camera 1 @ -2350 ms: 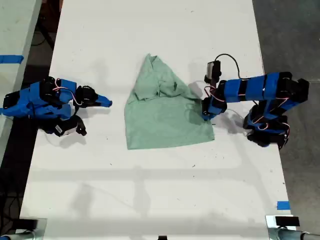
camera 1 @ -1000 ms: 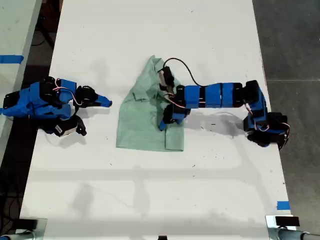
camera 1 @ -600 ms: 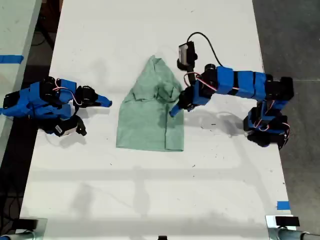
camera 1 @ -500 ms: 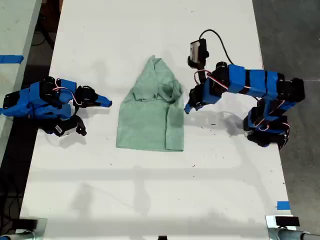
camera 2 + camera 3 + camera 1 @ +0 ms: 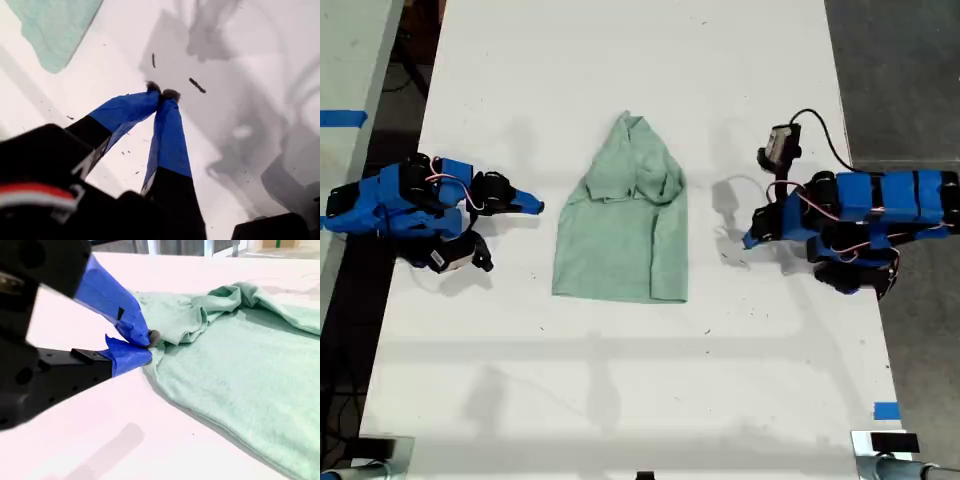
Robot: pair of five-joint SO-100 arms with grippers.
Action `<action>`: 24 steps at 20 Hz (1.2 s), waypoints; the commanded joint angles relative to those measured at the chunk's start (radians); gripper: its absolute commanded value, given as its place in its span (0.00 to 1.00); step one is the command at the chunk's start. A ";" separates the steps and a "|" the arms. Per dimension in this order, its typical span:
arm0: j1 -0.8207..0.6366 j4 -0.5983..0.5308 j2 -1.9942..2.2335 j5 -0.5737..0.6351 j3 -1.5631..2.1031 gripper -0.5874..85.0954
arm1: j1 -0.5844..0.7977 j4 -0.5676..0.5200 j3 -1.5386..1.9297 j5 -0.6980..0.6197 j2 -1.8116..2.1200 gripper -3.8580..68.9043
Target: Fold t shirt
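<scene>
While the t shirt (image 5: 623,225) lies mid-table in the exterior view, long axis running top to bottom, both arms sit apart from it.

In the first wrist view, my first gripper (image 5: 161,94) is closed and empty over bare table.

In the second wrist view, my second gripper (image 5: 147,346) looks closed and empty, its tips beside the cloth's edge, so it seems nearer.

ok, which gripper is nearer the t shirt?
My second gripper, at the exterior view's left: its shut tips sit just beside the t shirt. My first gripper hangs over bare table, farther off.
</scene>
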 commanded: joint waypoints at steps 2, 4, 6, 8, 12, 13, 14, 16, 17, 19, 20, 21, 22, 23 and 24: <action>0.002 0.002 0.008 -0.018 0.008 0.01 | -0.011 -0.009 0.229 -0.018 0.377 0.07; 0.003 0.002 0.008 -0.018 0.008 0.01 | 0.009 0.112 0.391 -0.026 0.709 0.07; 0.003 -0.002 0.008 -0.020 0.008 0.01 | 0.005 0.094 0.419 0.000 0.698 0.07; 0.006 -0.003 0.008 -0.020 0.009 0.01 | 0.008 0.103 0.425 0.011 0.698 0.07; 0.006 0.002 0.008 -0.020 0.009 0.01 | 0.005 0.103 0.428 0.021 0.698 0.07; 0.005 0.000 0.008 -0.020 0.009 0.01 | 0.005 0.103 0.428 0.021 0.698 0.07; 0.003 0.002 0.008 -0.020 0.009 0.01 | 0.005 0.103 0.428 0.020 0.698 0.07; 0.005 0.000 0.008 -0.020 0.009 0.01 | 0.005 0.103 0.428 0.018 0.698 0.07; 0.005 0.002 0.008 -0.020 0.009 0.01 | 0.005 0.103 0.428 0.018 0.698 0.07; 0.005 0.000 0.008 -0.020 0.009 0.01 | 0.003 0.103 0.430 0.018 0.698 0.07; 0.005 0.002 0.008 -0.020 0.009 0.01 | 0.003 0.103 0.430 0.018 0.698 0.07; 0.003 0.002 0.008 -0.020 0.009 0.01 | 0.003 0.103 0.430 0.018 0.698 0.07; 0.003 0.002 0.008 -0.020 0.009 0.01 | 0.003 0.103 0.430 0.018 0.698 0.07; 0.003 0.002 0.008 -0.020 0.009 0.01 | 0.003 0.103 0.430 0.017 0.698 0.07; 0.003 0.002 0.008 -0.020 0.009 0.01 | 0.003 0.103 0.430 0.017 0.698 0.07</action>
